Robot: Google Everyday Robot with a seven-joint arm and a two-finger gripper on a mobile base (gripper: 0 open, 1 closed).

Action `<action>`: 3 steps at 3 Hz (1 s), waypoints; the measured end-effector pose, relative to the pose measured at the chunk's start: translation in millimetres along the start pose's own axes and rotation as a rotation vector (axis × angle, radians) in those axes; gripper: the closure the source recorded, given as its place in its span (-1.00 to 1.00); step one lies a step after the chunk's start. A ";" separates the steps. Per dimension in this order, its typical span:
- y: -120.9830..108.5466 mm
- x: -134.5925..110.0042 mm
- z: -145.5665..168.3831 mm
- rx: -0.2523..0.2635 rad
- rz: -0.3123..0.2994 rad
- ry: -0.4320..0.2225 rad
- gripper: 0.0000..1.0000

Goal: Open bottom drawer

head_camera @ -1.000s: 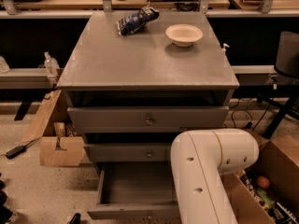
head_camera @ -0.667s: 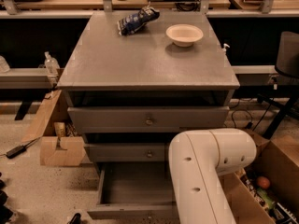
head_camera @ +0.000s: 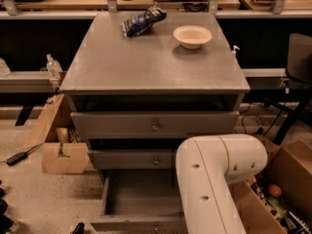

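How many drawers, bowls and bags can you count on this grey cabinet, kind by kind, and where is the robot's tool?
Drawers: 3 (top drawer, middle drawer, bottom drawer pulled open)
Bowls: 1 (white bowl)
Bags: 1 (blue bag)
Total: 5
The tool is not in view; only the white arm shows, lower right.

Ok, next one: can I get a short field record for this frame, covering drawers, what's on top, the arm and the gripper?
bottom drawer: pulled out, visible part of the inside empty
middle drawer: closed
top drawer: closed
cabinet top: blue snack bag and white bowl, apart
arm: white link low right, covering the open drawer's right side
gripper: out of frame, jaws not visible
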State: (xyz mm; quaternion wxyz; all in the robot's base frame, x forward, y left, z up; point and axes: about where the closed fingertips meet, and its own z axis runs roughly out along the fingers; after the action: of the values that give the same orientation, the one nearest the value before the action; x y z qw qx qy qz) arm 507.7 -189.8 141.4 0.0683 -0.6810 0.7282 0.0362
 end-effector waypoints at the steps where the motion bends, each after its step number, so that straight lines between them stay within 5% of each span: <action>1: 1.4 0.3 -0.3 -0.001 0.001 0.001 1.00; 3: 5.4 1.1 -1.3 -0.005 0.005 0.005 1.00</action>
State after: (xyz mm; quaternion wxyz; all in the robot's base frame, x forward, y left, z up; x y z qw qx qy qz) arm 502.2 -190.7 142.3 0.0648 -0.6795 0.7299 0.0365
